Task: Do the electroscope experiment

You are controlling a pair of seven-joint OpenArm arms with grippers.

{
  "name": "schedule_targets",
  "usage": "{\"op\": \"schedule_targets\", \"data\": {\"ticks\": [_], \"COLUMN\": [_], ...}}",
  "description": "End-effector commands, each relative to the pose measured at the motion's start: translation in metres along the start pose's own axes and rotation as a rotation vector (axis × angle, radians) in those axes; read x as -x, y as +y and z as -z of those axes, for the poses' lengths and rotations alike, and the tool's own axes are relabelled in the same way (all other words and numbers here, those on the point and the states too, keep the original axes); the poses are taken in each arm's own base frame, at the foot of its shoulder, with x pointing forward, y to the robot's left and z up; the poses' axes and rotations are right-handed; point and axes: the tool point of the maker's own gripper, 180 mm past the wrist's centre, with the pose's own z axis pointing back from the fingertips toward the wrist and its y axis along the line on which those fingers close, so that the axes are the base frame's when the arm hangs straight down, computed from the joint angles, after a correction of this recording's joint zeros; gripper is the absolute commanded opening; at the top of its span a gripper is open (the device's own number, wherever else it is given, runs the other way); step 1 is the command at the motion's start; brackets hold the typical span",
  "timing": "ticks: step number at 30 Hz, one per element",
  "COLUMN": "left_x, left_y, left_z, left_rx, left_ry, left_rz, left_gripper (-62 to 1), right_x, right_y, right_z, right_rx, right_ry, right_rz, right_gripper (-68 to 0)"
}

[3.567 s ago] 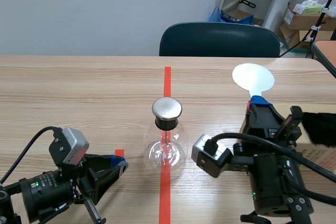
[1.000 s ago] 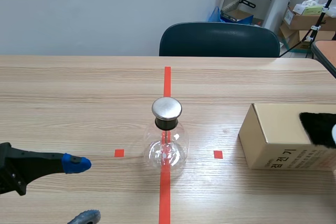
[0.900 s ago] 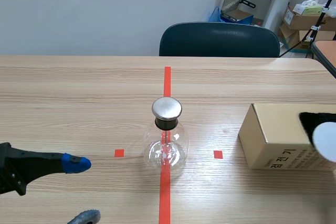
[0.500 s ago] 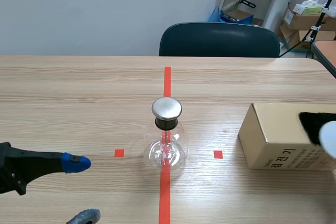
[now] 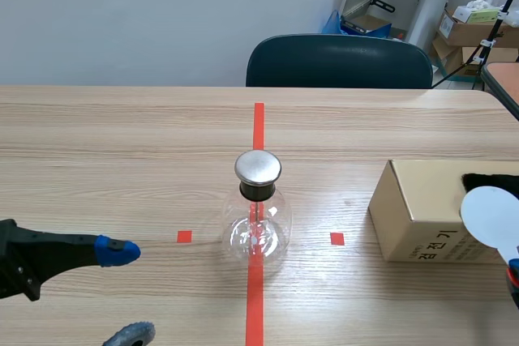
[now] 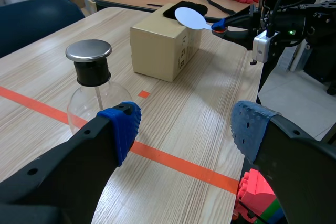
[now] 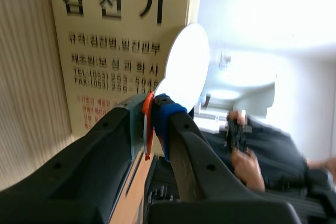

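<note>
Gripping white disc (image 5: pixel 489 215), right tool (image 7: pixel 151 109) shifted it inward near box (image 5: pixel 413 208); left tool (image 6: pixel 184 129) spread, raised.

A dark blue-green padded chair (image 5: pixel 339 61) stands at the far edge of the pale wood-grain table (image 5: pixel 122 143). Behind it, by the grey wall, are a blue bag (image 5: pixel 333 22) and brown cardboard boxes (image 5: pixel 470 34). Off the table's edge sits a pink-red plastic block (image 6: pixel 255 195).

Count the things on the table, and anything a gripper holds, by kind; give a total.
Flask electroscope: 1
Cardboard box: 1
Black fur cloth, on the box: 1
White disc paddle, in the right gripper: 1
Total: 4
</note>
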Motion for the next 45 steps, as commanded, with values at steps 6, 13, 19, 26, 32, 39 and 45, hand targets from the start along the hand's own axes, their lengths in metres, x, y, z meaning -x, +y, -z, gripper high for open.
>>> {"op": "schedule_targets", "data": {"ticks": [6,13,19,26,32,39,45], "left_x": [-0.01,-0.01,-0.01,-0.01,-0.01,-0.01,-0.01], "left_y": [-0.003,-0.003,-0.003,-0.003,-0.002,-0.001,-0.001], "left_z": [0.004,0.004,0.004,0.004,0.005,0.005,0.005], "left_rx": [0.004,0.001,0.001,0.001,-0.001,-0.002,-0.002], "left_ry": [-0.041,-0.041,-0.041,-0.041,-0.042,-0.043,-0.043], "left_rz": [-0.012,-0.014,-0.014,-0.014,-0.009,-0.007,-0.007], "left_gripper": [-21.7,-21.7,-21.7,-21.7,-21.7,-21.7,-21.7], "right_x": [0.052,0.032,0.042,0.038,0.025,0.053,0.014], "right_y": [-0.011,-0.009,-0.004,-0.002,0.0,0.001,-0.009], "right_z": [-0.004,0.001,0.0,0.002,0.005,-0.002,0.012], "right_rx": [0.039,0.035,0.003,0.005,-0.01,-0.005,0.011], "right_ry": [0.264,0.177,0.222,0.234,0.15,0.335,0.087], "right_rz": [-0.032,-0.019,-0.029,-0.001,-0.016,-0.002,-0.045], "right_gripper": [-65.8,-65.8,-65.8,-65.8,-65.8,-65.8,-65.8]}}
